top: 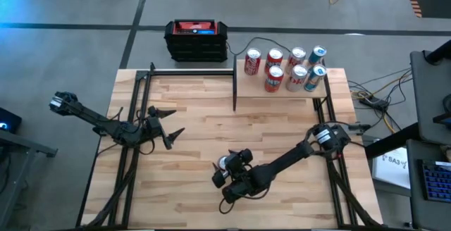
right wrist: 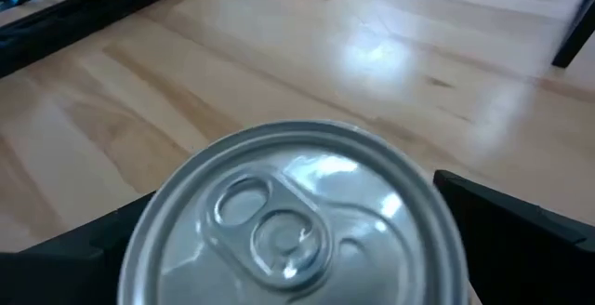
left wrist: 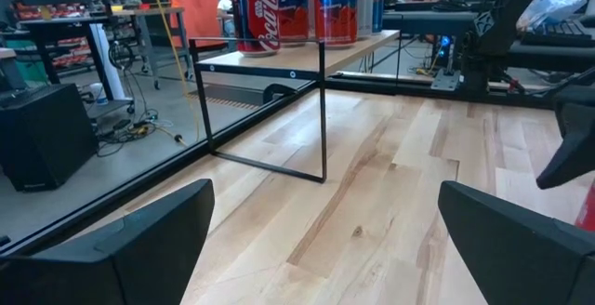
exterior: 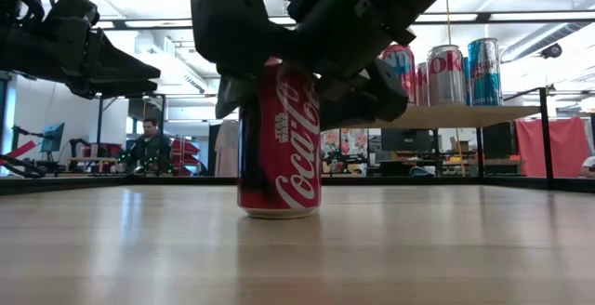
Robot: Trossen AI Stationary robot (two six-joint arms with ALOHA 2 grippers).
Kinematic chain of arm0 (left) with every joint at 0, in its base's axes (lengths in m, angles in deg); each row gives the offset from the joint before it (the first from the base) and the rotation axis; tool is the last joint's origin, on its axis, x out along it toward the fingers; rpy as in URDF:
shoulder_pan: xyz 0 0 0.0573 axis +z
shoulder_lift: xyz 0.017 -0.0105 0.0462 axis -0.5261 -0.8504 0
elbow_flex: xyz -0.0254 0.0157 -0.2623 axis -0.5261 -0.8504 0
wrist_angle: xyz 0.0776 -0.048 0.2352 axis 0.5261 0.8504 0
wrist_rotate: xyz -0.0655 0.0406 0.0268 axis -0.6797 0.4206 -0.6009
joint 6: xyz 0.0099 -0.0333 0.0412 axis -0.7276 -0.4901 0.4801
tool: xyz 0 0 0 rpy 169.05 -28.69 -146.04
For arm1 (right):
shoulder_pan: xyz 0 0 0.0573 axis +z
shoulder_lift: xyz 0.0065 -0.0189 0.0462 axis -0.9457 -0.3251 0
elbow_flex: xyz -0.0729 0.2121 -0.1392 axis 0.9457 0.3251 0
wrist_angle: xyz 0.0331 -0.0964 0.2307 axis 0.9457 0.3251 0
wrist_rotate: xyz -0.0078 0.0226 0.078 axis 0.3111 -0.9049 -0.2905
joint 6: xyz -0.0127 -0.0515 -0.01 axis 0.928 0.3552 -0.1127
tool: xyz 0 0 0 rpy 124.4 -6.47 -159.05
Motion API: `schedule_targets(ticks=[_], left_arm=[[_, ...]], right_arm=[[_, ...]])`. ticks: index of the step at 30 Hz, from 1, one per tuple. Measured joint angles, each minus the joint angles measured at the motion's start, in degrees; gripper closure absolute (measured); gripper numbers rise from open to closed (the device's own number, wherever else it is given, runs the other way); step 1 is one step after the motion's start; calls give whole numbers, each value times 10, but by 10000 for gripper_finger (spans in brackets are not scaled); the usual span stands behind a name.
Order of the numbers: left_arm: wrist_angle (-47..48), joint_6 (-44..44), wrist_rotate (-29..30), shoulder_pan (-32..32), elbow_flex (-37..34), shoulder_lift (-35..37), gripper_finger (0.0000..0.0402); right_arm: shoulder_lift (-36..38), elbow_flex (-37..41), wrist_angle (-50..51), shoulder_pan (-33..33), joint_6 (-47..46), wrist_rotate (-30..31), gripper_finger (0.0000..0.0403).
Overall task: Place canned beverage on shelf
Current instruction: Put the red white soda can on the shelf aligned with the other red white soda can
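A red Coca-Cola can stands upright on its base on the wooden table, near the front middle; its silver top fills the right wrist view. My right gripper is open over it, one finger on either side of the can's upper part, with a gap showing at one finger. The shelf, a pale board on thin black posts, stands at the far right and carries several cans. My left gripper waits open at the table's left, level, with nothing between its fingers.
A black-and-red box sits beyond the far edge. Black frame rails run along the table's far, left and right sides. Bare wood lies between the can and the shelf. A person sits far behind the table.
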Motion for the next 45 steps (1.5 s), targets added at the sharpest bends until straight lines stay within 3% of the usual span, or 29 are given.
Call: schedule_targets(ticks=[8,11,17,23,30,37,45], left_arm=[[0,0,0,0,0,0,2],[0,0,0,0,0,0,2],[0,0,0,0,0,0,2],[0,0,0,0,0,0,2],[0,0,0,0,0,0,2],[0,0,0,0,0,0,2],[0,0,0,0,0,0,2]], right_arm=[[0,0,-1,1,0,-4,7],[1,-1,-1,1,-3,-4,30],[2,-1,1,3,-26,-10,120],[3,-4,30,5,-97,-8,120],[3,-48,242,5,-195,6,120],[3,-99,480,-9,-404,14,103],[3,-115,602,-39,-510,15,118]])
